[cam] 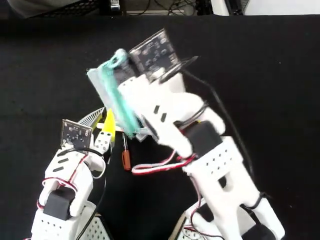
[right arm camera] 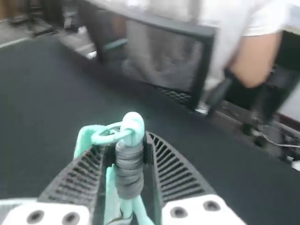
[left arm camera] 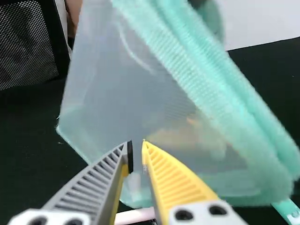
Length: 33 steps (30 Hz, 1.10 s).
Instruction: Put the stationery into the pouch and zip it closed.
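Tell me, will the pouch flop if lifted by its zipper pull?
Likely floppy: the pouch is thin translucent plastic, hanging by its zipper pull in the right gripper. Probably light; may swing, as the left gripper isn't holding it.

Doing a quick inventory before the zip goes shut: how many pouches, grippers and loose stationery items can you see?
Pouch: 1
Grippers: 2 (left gripper, right gripper)
Loose orange-brown pen-like item: 1
Loose pale pink-white pen-like item: 1
Loose teal-and-white item: 1
Total: 6
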Each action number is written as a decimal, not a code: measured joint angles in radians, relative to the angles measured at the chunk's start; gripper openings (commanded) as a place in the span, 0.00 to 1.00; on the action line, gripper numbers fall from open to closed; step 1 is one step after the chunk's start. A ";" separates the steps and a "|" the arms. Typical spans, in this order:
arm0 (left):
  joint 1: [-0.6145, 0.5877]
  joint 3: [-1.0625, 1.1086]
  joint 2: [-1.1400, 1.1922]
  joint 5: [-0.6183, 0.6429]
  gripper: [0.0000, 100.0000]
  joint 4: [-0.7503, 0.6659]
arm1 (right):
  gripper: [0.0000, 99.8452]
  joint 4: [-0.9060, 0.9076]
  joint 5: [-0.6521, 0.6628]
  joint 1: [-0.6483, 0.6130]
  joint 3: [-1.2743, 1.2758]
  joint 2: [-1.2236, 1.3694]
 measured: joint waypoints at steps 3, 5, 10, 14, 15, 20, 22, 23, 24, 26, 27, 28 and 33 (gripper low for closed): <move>0.041 0.000 -0.002 -0.015 0.07 0.051 | 0.01 -0.005 0.075 -0.051 0.015 0.000; 0.066 0.000 -0.002 -0.074 0.07 0.098 | 0.01 -0.003 0.101 -0.064 0.018 -0.002; 0.043 -0.058 -0.002 -0.216 0.07 0.221 | 0.01 -0.002 0.114 -0.072 0.018 -0.002; -0.069 -0.158 -0.002 -0.256 0.07 0.304 | 0.01 -0.002 0.114 -0.072 0.018 -0.002; -0.101 -0.178 -0.003 -0.259 0.07 0.313 | 0.01 -0.002 0.114 -0.072 0.018 -0.002; -0.258 -0.270 -0.008 -0.258 0.11 0.319 | 0.01 -0.002 0.114 -0.072 0.018 -0.002; -0.324 -0.313 -0.011 -0.244 0.21 0.327 | 0.01 -0.002 0.114 -0.072 0.018 -0.002; -0.358 -0.336 -0.012 -0.236 0.25 0.331 | 0.01 0.000 0.114 -0.072 0.018 -0.002; -0.394 -0.359 -0.012 -0.226 0.27 0.333 | 0.01 0.008 0.114 -0.072 0.020 -0.002; -0.448 -0.400 -0.008 -0.201 0.27 0.333 | 0.01 0.046 0.121 -0.074 0.020 -0.005; -0.463 -0.427 -0.008 -0.192 0.26 0.333 | 0.01 0.078 0.133 -0.074 0.020 -0.015; -0.471 -0.451 -0.008 -0.189 0.26 0.334 | 0.01 0.112 0.157 -0.075 0.015 -0.018; -0.483 -0.559 0.006 -0.189 0.26 0.362 | 0.01 0.256 0.256 -0.078 -0.002 -0.023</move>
